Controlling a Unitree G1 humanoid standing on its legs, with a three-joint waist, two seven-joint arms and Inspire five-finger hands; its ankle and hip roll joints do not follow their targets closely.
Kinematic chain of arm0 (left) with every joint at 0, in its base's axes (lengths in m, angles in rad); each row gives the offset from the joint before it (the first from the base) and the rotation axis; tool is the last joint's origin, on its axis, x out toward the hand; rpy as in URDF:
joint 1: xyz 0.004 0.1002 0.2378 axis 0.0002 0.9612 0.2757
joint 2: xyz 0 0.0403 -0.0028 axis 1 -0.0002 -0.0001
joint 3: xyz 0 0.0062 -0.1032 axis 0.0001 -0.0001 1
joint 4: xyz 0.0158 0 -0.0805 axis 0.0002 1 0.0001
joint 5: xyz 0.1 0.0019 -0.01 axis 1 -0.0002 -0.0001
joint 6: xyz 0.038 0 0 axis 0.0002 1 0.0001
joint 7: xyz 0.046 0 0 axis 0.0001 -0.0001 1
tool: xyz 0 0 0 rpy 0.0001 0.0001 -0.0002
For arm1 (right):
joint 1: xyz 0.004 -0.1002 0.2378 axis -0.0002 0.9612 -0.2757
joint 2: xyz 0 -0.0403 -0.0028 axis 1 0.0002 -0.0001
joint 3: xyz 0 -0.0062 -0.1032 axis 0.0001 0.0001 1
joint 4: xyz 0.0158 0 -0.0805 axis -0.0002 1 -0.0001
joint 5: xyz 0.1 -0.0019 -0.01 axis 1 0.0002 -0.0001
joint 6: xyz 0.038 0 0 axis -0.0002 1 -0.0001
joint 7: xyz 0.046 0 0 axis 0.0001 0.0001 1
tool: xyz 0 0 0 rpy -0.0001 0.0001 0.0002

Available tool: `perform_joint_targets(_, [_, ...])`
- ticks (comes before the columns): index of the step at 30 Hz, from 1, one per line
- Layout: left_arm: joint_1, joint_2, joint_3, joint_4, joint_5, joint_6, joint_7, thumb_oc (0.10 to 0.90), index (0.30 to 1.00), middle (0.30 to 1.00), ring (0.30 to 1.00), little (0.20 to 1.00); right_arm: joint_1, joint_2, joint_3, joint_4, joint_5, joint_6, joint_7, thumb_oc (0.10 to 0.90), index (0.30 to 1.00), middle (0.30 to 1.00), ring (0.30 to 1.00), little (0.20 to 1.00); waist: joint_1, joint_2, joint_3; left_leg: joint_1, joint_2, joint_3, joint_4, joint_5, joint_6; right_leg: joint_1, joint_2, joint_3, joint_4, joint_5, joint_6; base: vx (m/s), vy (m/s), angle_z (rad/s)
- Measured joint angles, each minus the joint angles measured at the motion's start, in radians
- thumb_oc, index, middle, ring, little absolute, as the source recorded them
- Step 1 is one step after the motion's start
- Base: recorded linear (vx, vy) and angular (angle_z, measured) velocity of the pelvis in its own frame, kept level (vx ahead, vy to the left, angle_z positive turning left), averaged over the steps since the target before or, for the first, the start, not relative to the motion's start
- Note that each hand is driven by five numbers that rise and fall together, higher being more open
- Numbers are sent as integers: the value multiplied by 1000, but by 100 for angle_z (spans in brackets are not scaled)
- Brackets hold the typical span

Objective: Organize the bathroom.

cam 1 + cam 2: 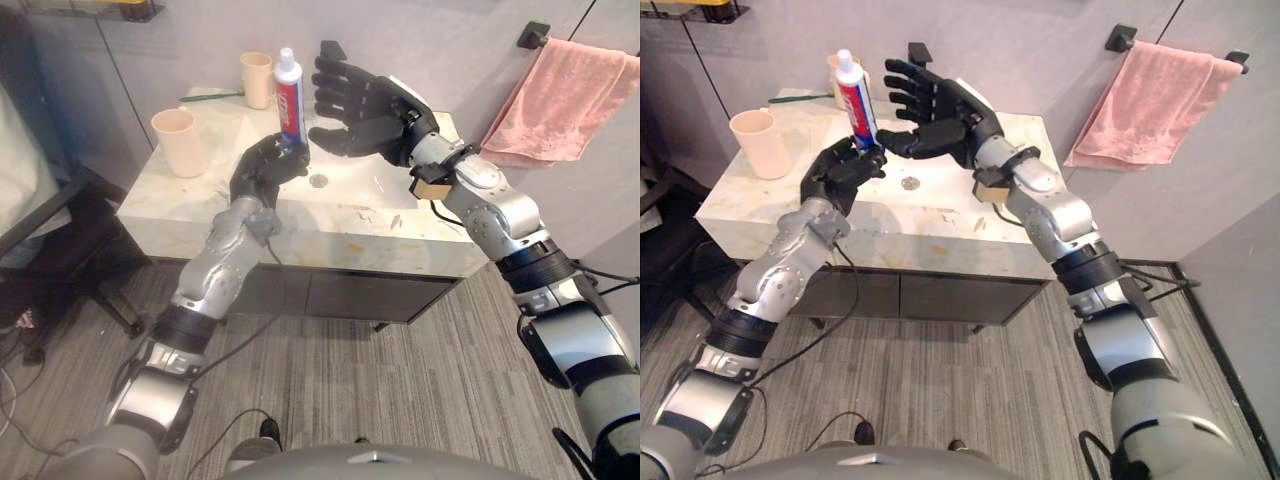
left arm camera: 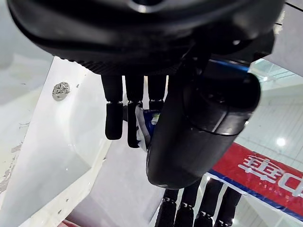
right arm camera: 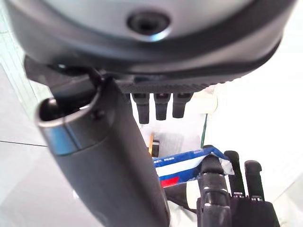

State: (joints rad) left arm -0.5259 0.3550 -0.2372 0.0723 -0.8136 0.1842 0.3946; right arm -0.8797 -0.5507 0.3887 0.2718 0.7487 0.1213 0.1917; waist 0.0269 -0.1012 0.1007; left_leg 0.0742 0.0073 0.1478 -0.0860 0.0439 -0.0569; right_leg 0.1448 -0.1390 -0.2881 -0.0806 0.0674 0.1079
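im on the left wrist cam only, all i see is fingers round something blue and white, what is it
Observer: A toothpaste tube, held upright by its lower end in the left hand, over the sink basin.
Operator: wheres the right hand
Observer: The right hand is open, fingers spread, just beside the tube on its right, not gripping it.
Operator: any cup to drop it in
Observer: Two: a pink cup at the counter's left, and another cup at the back, with a green toothbrush lying beside it.
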Motion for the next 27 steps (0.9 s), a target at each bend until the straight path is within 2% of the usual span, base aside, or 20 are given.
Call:
perform_joint_targets(7, [0, -4, -1, 0, 0, 2, -9, 400, 300, 300, 300, 300, -1, 4, 0, 36, 3, -31, -57, 800, 900, 900, 900, 900, -1, -19, 19, 0, 0, 2, 0, 1, 1, 0, 0, 1, 0, 0, 0, 0, 0, 0])
perform_joint_targets(13, [0, -4, -1, 0, 0, 16, -18, 400, 300, 300, 300, 300, -2, 5, 0, 36, 5, -30, -46, 800, 900, 900, 900, 900, -1, -19, 39, 1, -1, 2, 0, 1, 1, 1, -1, 4, 0, 0, 0, 0, 0, 0])
perform_joint_targets(23, [0, -6, -2, 0, 0, 21, -58, 400, 300, 300, 300, 300, -2, 5, 0, 37, 15, -32, -29, 800, 900, 900, 900, 900, -5, -18, 39, 5, -1, 0, 0, 1, 0, 7, -1, 1, 0, 0, 0, 5, -2, 1])
perform_joint_targets(27, [0, -4, -2, 0, 1, 36, -64, 400, 300, 300, 300, 300, 0, 5, -9, 24, 15, -59, -55, 800, 900, 900, 900, 900, -7, -16, 41, 8, -1, 9, 0, 0, 1, 6, -2, 13, 0, 0, 0, 4, 5, -3])
